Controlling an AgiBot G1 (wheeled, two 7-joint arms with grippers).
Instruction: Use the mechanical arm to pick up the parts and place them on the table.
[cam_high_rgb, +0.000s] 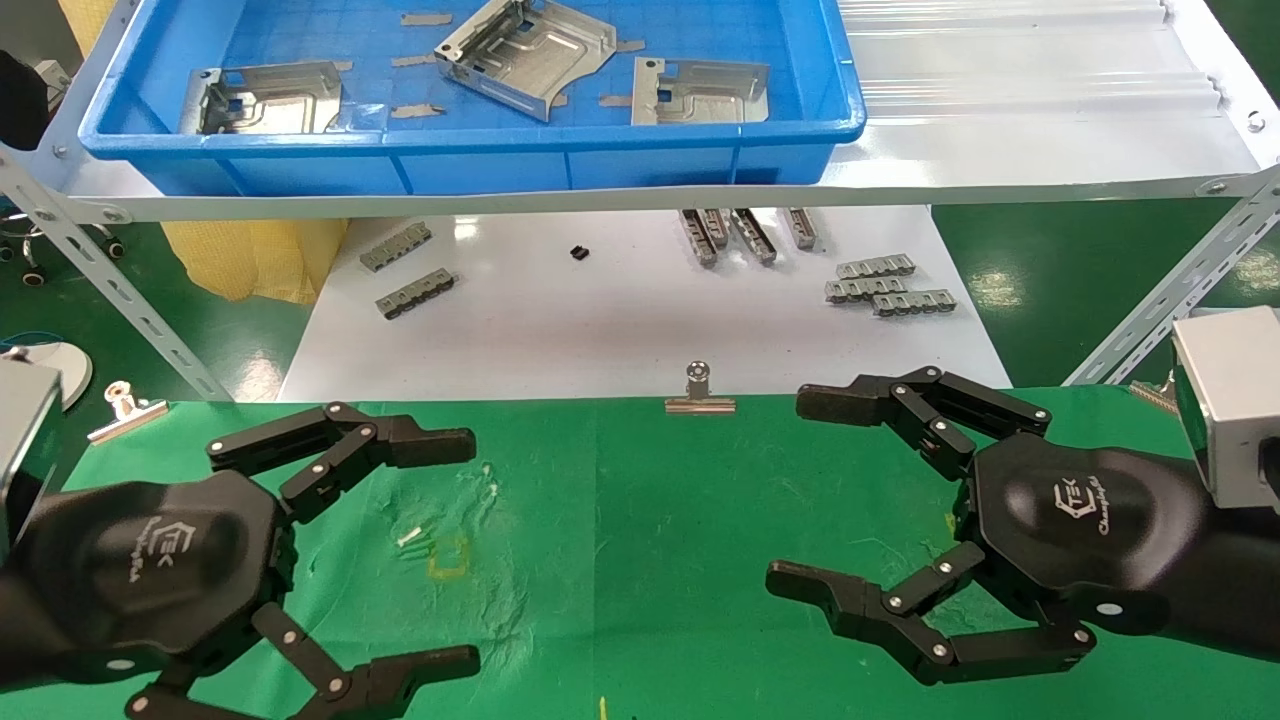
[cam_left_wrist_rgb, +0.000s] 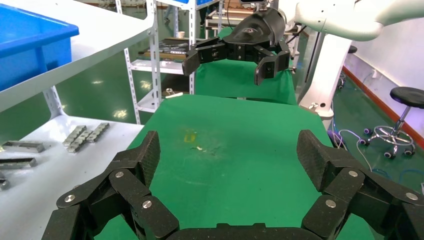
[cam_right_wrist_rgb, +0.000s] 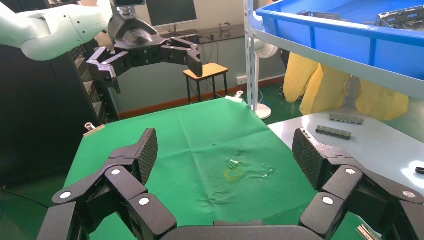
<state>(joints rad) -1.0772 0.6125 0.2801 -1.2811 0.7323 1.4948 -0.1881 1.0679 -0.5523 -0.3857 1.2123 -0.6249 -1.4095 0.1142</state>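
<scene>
Three silvery stamped parts lie in the blue tray (cam_high_rgb: 470, 160) on the raised shelf at the back: one at the left (cam_high_rgb: 265, 97), one tilted in the middle (cam_high_rgb: 525, 52), one at the right (cam_high_rgb: 700, 92). My right gripper (cam_high_rgb: 805, 490), with a silver wrist block (cam_high_rgb: 1225, 400), is open and empty above the green table (cam_high_rgb: 680, 520); its own view shows the spread fingers (cam_right_wrist_rgb: 226, 152). My left gripper (cam_high_rgb: 455, 555) is also open and empty over the cloth (cam_left_wrist_rgb: 231, 155), beside the yellow mark (cam_high_rgb: 448, 556). Neither gripper is near the parts.
Below the shelf a white board (cam_high_rgb: 600, 320) carries small grey ribbed strips (cam_high_rgb: 888, 288) and a tiny black piece (cam_high_rgb: 578, 253). Steel binder clips sit at the cloth's far edge (cam_high_rgb: 700, 392) and left corner (cam_high_rgb: 125, 408). Slanted shelf struts (cam_high_rgb: 110, 285) stand at both sides.
</scene>
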